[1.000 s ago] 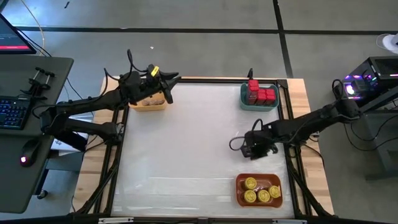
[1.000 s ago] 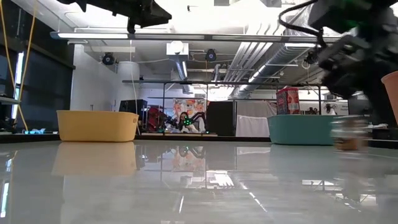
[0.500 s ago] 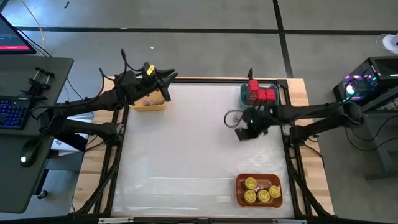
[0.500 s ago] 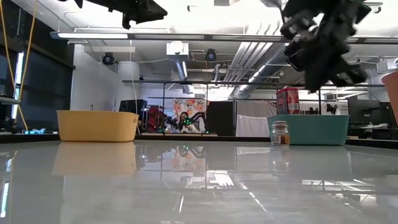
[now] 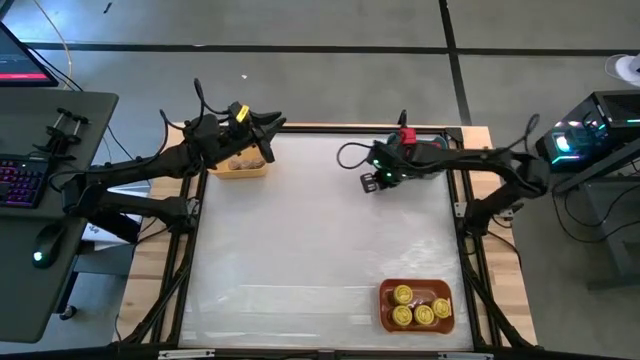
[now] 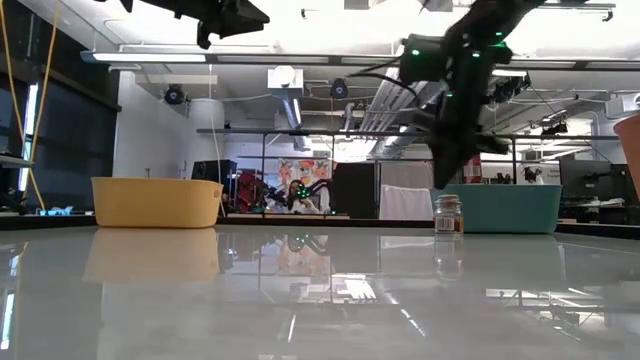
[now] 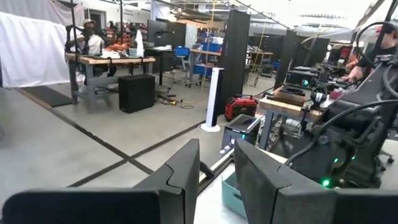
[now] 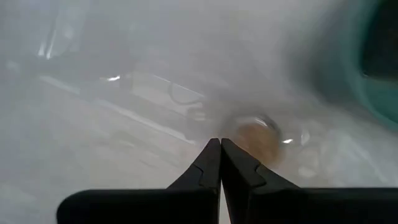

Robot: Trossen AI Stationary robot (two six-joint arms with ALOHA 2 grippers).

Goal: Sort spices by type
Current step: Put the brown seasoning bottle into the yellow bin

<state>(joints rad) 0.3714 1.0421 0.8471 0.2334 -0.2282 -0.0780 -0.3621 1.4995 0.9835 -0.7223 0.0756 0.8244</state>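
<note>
A small tan-brown jar (image 6: 448,213) stands upright on the table in front of the teal bin (image 6: 510,208); in the right wrist view the jar (image 8: 255,138) is a blur just past my fingertips. My right gripper (image 6: 446,180) (image 8: 221,144) is shut, points steeply down and hangs a little above the jar. Red tins (image 5: 407,135) sit in the teal bin. Yellow-lidded jars (image 5: 415,308) lie in the orange tray (image 5: 385,300). My left gripper (image 5: 276,128) (image 7: 216,155) waits high over the yellow bin (image 5: 240,170), slightly open and holding nothing.
The yellow bin stands at the far left, the teal bin at the far right and the orange tray at the near right. The white table top (image 5: 300,240) lies between them. My right arm (image 5: 470,165) reaches across the teal bin.
My right gripper has swung from beside the orange tray toward the far edge and leftward, to beside the teal bin, rising and turning as it went. The small jar, blurred at the near right a second ago, has moved toward the far edge and now stands still before the teal bin.
</note>
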